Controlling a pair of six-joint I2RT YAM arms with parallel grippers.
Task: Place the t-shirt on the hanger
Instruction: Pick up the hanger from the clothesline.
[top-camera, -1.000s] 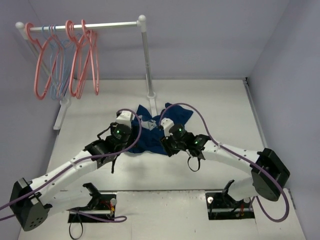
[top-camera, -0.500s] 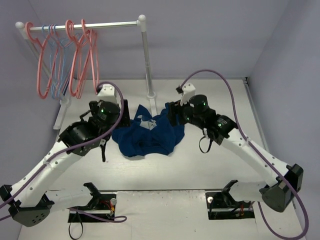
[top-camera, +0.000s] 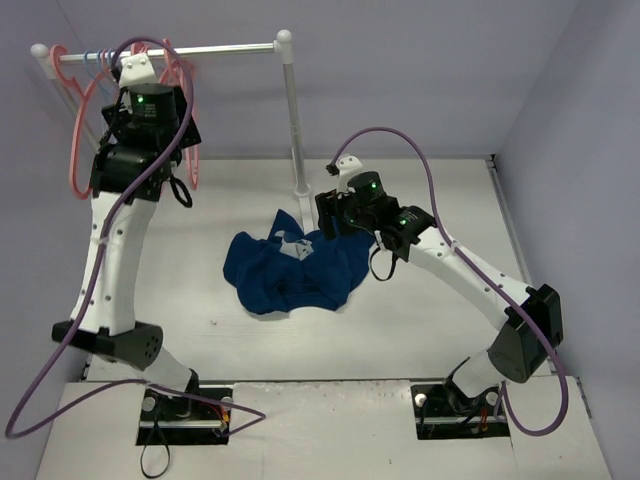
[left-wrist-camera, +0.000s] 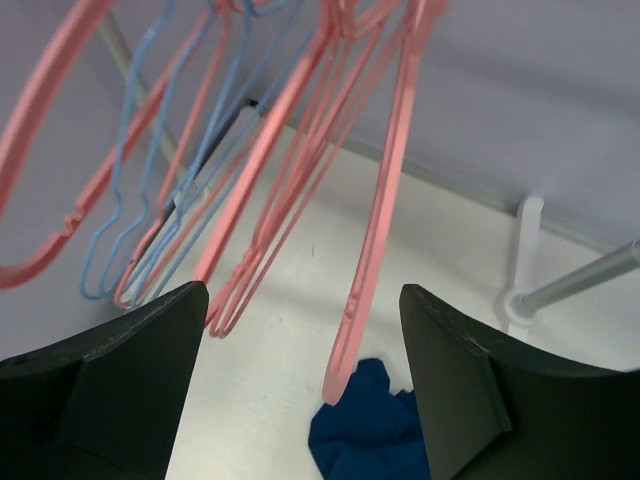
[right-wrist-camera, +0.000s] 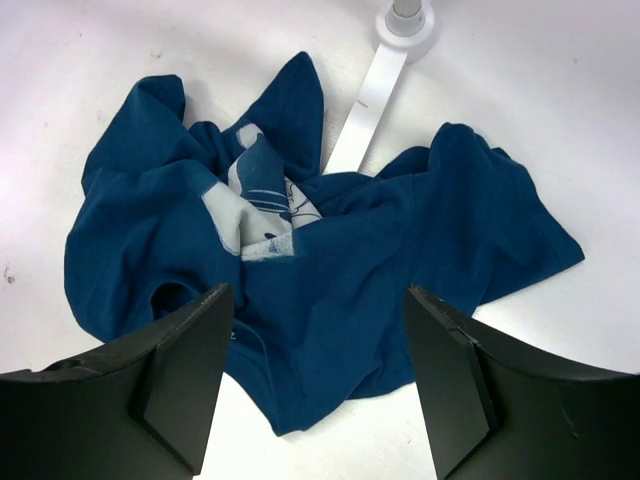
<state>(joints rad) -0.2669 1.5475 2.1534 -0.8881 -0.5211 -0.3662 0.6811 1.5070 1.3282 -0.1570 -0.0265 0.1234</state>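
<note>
The dark navy t-shirt (top-camera: 290, 270) lies crumpled on the table, its white print facing up. It also shows in the right wrist view (right-wrist-camera: 420, 230) and in the left wrist view (left-wrist-camera: 370, 430). Several salmon-pink hangers (top-camera: 75, 150) hang at the left end of the rail. My left gripper (top-camera: 140, 85) is raised up by them, open and empty. In the left wrist view the nearest pink hanger (left-wrist-camera: 385, 200) hangs just beyond the open left gripper (left-wrist-camera: 305, 300). My right gripper (top-camera: 330, 215) is open and empty, well above the shirt's right side (right-wrist-camera: 320, 295).
A white rail (top-camera: 220, 48) runs along the back on a white post (top-camera: 295, 120), whose base (right-wrist-camera: 405, 20) stands just behind the shirt. Thin light-blue hangers (left-wrist-camera: 130, 230) hang among the pink ones. Grey walls enclose the table.
</note>
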